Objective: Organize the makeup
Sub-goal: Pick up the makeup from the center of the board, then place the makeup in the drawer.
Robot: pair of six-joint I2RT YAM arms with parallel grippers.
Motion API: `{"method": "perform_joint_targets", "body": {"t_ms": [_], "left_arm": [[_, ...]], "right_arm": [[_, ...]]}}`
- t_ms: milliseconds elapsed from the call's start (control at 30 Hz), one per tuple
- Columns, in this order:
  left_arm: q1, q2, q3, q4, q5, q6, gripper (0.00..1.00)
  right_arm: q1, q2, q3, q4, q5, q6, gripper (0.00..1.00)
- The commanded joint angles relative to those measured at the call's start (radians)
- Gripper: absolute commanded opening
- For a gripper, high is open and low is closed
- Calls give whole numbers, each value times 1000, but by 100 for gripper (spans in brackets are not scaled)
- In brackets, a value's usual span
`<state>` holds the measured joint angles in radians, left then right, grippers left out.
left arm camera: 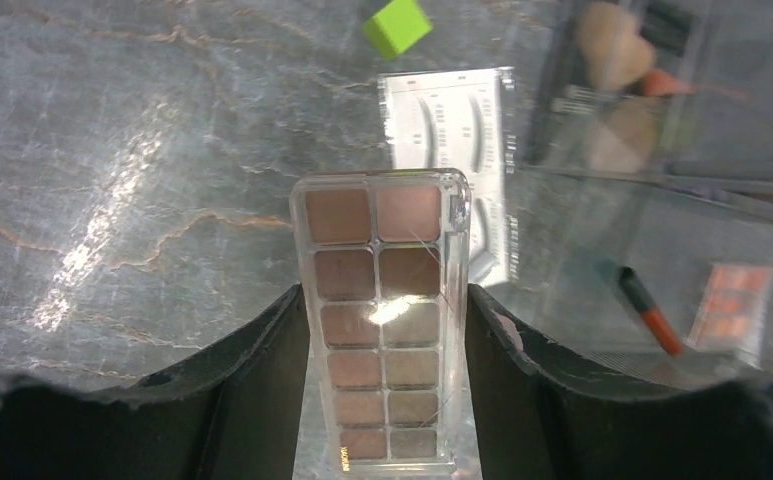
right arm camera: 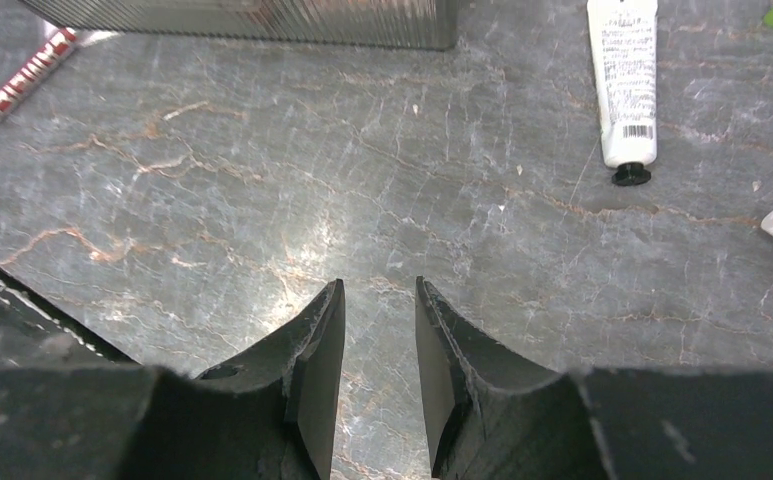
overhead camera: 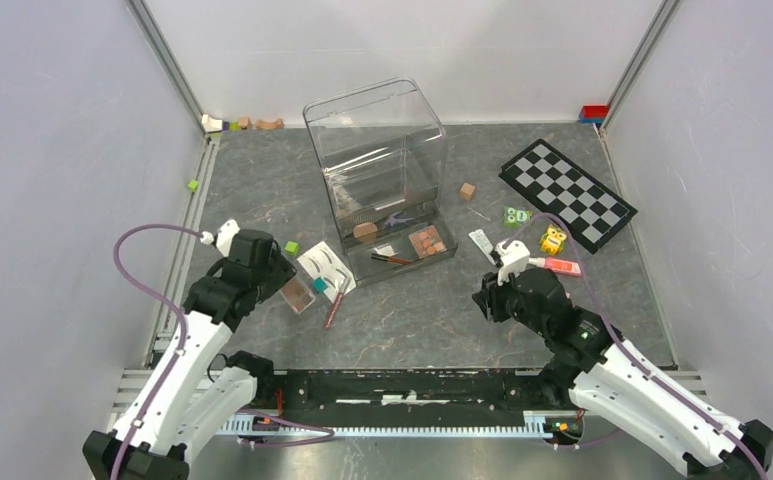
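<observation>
snugly, left gripper (left arm camera: 383, 300) clamps eyeshadow palette (left arm camera: 380, 235) by long edges.

White walls (overhead camera: 62, 150), alu corner posts (overhead camera: 167, 60), grey marbled tabletop (overhead camera: 412, 320), glare patch (right arm camera: 312, 240)

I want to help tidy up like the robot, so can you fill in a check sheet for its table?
Surface: grey marbled table, no spills seen.
Job's things: eyeshadow palette in the left gripper; eyebrow card, thin reddish pencil, white tube and pink tube loose on the table; sponge and second palette inside the clear organizer.
Clutter: checkerboard, green cube, wooden cube, yellow toy.
Grippers: left gripper closed on the palette's long edges; right gripper slightly open, empty.
Cables: purple cable looping beside each arm, snagging nothing seen.
Surroundings: white walls; small blocks in the back corners.
</observation>
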<state>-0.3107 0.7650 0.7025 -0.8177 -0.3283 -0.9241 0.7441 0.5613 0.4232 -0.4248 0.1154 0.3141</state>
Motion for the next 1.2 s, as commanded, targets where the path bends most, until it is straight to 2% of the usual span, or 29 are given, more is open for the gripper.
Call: {"method": "perform_joint_targets", "body": {"t_ms": [0, 167, 233, 433, 567, 700, 900, 1167], "left_arm": [[-15, -51, 134, -41, 56, 98, 28], [-95, -11, 254, -40, 56, 188, 23], [-183, 40, 305, -31, 7, 222, 21], [-567, 181, 412, 30, -234, 305, 19], [-707, 290, 479, 80, -301, 427, 20], [-736, 429, 575, 85, -237, 589, 20], [-737, 544, 663, 87, -146, 799, 21], [-737, 712, 754, 115, -150, 1063, 20]], "right_arm": [[1, -32, 78, 0, 9, 24, 38], [2, -50, 105, -19, 19, 34, 39], [2, -54, 106, -23, 23, 39, 38], [3, -66, 115, -60, 58, 45, 39], [2, -71, 127, -85, 77, 42, 39], [2, -76, 134, -103, 93, 40, 39], [2, -76, 140, -116, 108, 31, 39], [2, -76, 161, -138, 130, 0, 39]]}}
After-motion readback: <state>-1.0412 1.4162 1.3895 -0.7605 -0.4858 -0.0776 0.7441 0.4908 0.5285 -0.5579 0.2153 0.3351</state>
